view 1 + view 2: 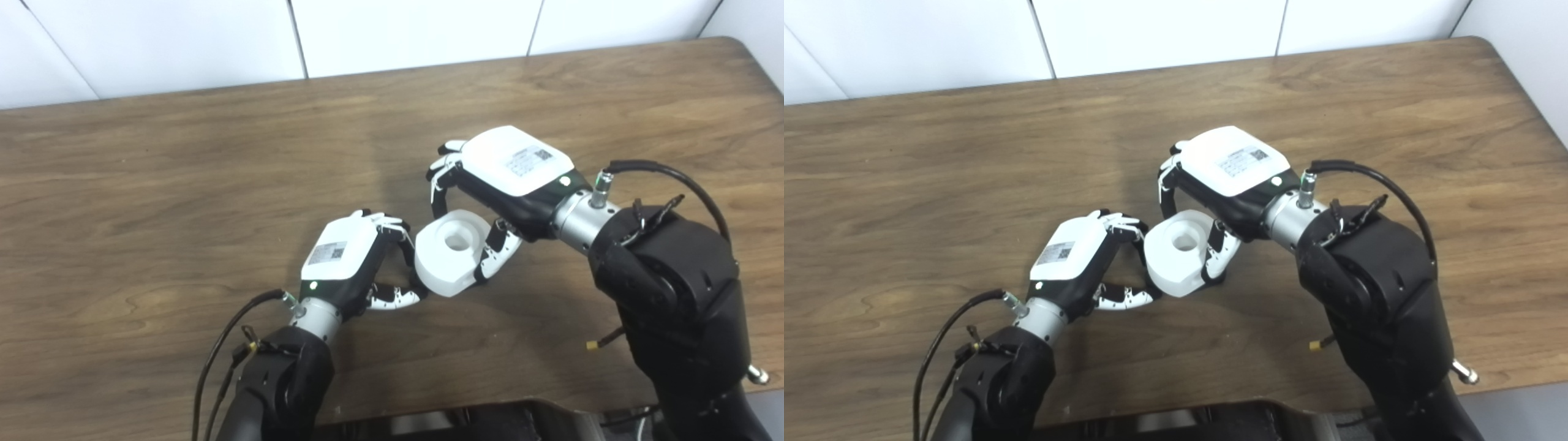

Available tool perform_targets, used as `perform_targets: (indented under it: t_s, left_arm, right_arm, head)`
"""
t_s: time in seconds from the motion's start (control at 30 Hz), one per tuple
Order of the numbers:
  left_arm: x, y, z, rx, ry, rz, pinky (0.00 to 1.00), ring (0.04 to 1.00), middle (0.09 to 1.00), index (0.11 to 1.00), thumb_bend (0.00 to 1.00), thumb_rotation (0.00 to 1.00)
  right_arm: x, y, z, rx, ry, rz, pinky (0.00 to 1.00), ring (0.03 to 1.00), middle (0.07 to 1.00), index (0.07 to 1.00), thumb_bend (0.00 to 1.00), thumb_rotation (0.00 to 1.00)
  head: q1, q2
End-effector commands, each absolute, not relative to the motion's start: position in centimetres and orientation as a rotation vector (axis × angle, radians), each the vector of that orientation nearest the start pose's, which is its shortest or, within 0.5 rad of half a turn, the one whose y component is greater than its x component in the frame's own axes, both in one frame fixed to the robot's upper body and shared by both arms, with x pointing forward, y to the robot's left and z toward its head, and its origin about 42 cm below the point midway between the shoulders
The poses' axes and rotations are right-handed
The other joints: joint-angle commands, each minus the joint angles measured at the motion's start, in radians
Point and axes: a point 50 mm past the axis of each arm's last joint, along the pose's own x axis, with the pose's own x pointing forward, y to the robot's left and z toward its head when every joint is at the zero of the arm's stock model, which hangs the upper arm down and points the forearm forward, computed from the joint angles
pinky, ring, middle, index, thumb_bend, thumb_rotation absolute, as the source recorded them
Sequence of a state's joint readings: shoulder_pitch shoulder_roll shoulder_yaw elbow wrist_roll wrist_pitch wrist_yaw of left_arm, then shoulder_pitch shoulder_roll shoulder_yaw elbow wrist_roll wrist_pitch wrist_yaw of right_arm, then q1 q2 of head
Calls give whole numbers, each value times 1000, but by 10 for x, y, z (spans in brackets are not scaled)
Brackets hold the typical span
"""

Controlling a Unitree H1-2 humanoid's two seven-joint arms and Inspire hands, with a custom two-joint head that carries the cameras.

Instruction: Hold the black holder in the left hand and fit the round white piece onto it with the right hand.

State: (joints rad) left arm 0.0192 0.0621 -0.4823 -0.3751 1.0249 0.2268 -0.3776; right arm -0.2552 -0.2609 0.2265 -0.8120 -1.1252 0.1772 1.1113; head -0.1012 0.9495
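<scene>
The round white piece has a hole in its top and sits tilted just above the table, between my two hands. My right hand is shut on it from above, fingers over its far rim and thumb on its near right side. My left hand is curled against the piece's left side, fingers above and thumb below. A small dark part, the black holder, shows between them at the piece's edge. The hand and the white piece hide most of it.
The wooden table runs to a white wall at the back. Its right edge and front edge are close to my right arm. Loose black cables hang at both wrists.
</scene>
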Motion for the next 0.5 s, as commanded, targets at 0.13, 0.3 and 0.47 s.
perform_targets:
  t_s: [0.13,0.3,0.47]
  left_arm:
    - [241,100,178,1020,-216,-472,953,881,808,486,516,58]
    - [241,100,177,1019,-215,-471,952,879,808,486,516,58]
    - [241,100,177,1021,-213,-473,953,880,809,486,516,58]
  right_arm:
    - [243,-182,297,-1518,-258,548,821,929,816,482,525,134]
    - [243,-183,296,-1521,-248,548,820,921,812,482,525,134]
    - [244,-183,296,-1536,-243,547,815,918,816,482,526,137]
  head:
    - [-6,0]
    - [-7,1]
    - [-7,-1]
